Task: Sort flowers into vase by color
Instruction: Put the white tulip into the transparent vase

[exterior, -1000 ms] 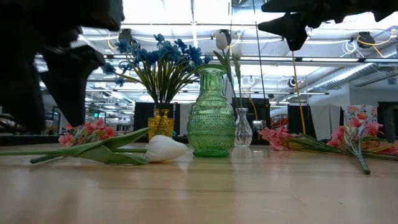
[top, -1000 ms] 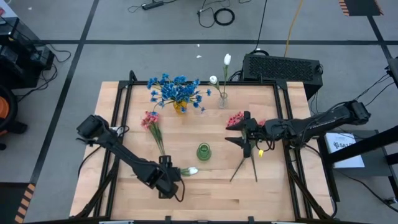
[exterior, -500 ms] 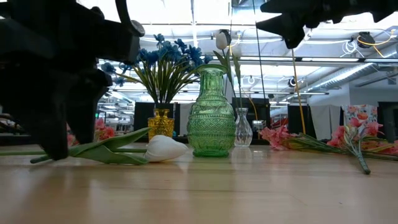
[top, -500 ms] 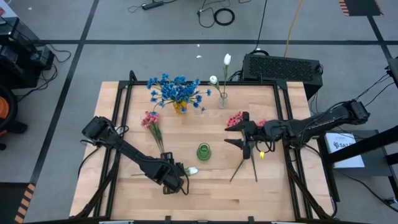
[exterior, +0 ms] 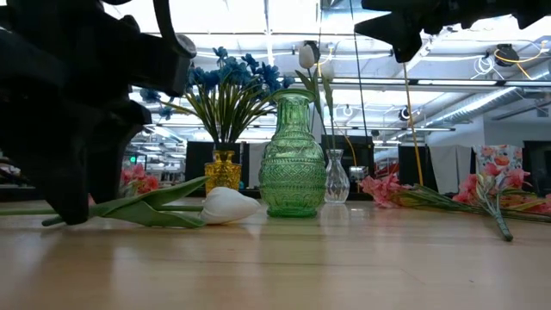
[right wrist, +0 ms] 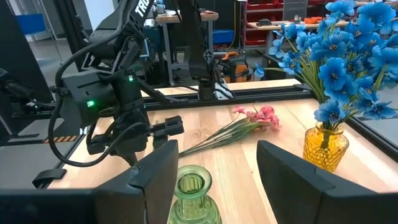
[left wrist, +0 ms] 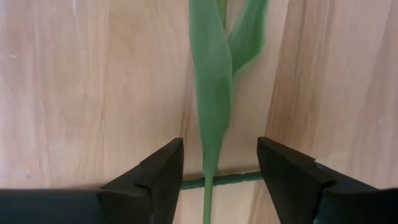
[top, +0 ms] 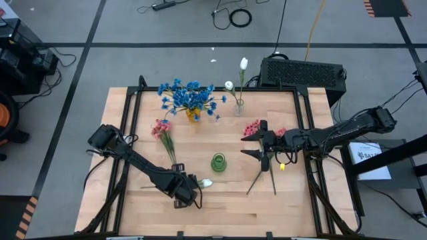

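Narrowing left fingers (left wrist: 160,171) astride tulip stem (left wrist: 207,199)

light wooden table (top: 227,207), flowers and vases on it.
green vase (top: 218,163) stands mid-table; white tulip (top: 205,183) lies just in front of it, pink sprig (top: 162,135) to its left, more pink sprigs (top: 257,153) to its right; yellow vase (top: 192,115) and clear vase (top: 239,107) behind.

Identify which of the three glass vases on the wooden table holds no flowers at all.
The green patterned glass vase, standing mid-table, is empty. The small yellow glass vase holds the blue flowers, and the narrow clear glass vase holds white tulip buds.
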Action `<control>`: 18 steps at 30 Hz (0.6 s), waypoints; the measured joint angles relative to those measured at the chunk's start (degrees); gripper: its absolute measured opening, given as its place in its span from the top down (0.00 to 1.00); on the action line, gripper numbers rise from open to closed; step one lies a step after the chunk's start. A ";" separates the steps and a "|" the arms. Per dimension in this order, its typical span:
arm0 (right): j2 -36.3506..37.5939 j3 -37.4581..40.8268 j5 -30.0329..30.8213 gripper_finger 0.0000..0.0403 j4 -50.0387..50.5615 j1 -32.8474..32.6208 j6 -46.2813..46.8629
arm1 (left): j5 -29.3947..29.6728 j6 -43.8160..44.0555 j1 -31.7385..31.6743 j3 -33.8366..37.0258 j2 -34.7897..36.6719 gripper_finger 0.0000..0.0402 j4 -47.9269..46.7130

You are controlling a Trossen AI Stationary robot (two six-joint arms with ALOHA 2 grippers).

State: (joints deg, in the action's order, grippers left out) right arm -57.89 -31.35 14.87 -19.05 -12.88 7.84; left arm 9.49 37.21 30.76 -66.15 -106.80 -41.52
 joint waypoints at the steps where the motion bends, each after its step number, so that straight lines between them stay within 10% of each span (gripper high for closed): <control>1: 0.00 0.00 0.00 0.48 0.02 0.00 0.00 | -0.47 -0.02 0.00 0.00 0.00 0.50 0.00; 18: 0.00 0.00 0.00 0.48 0.04 0.00 0.00 | -1.44 -3.85 -0.59 -0.16 -1.36 0.77 0.17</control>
State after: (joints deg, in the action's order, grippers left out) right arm -57.89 -31.35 14.87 -19.00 -12.88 7.84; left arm 8.05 33.36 30.17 -66.31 -108.16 -41.34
